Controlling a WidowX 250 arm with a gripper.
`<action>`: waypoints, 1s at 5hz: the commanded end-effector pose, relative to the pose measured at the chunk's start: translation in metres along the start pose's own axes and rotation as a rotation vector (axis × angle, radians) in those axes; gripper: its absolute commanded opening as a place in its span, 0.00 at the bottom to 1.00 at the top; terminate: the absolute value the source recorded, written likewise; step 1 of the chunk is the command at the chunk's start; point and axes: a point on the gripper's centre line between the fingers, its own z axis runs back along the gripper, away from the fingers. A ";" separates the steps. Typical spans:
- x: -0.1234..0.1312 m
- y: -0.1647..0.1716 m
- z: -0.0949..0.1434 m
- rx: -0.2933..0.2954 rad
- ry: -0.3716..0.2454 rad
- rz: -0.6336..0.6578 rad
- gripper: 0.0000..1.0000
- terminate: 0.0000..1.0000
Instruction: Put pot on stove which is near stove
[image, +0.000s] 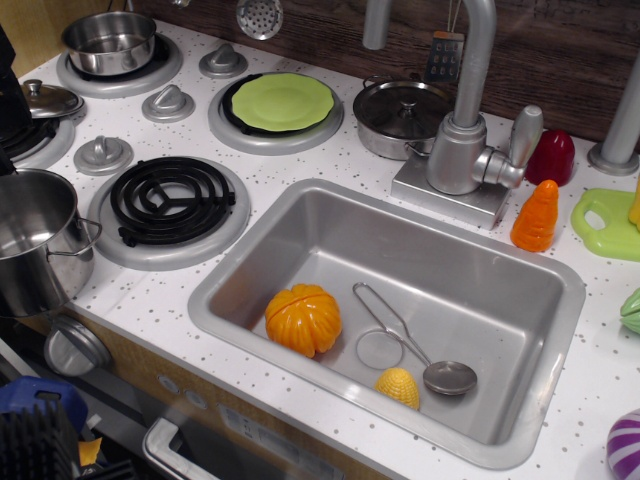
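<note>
Pot, tall and shiny, is standing upright at the far left edge of the white speckled surface, just beside the stove, whose black coil grate is lying bare in its wide grey ring. One small loop handle of the pot is pointing toward the stove, and the pot's rim is partly running out of view at the left. Dark machinery is showing at the upper left and lower left corners, but the gripper cannot be made out there, so whether it is spread or pressed together cannot be told. Behind the stove, a lime-green plate is sitting on another burner, and a small steel pan is resting on the rear burner. A lidded steel pot is standing next to the tap. In the sink, an orange toy pumpkin, a yellow corn piece and a wire strainer with a ladle are lying on the bottom
</note>
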 end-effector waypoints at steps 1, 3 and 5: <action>0.000 0.000 0.000 0.000 0.000 0.000 1.00 0.00; -0.008 0.002 -0.028 -0.030 -0.081 -0.004 1.00 0.00; -0.011 0.001 -0.043 -0.020 -0.120 0.024 0.00 0.00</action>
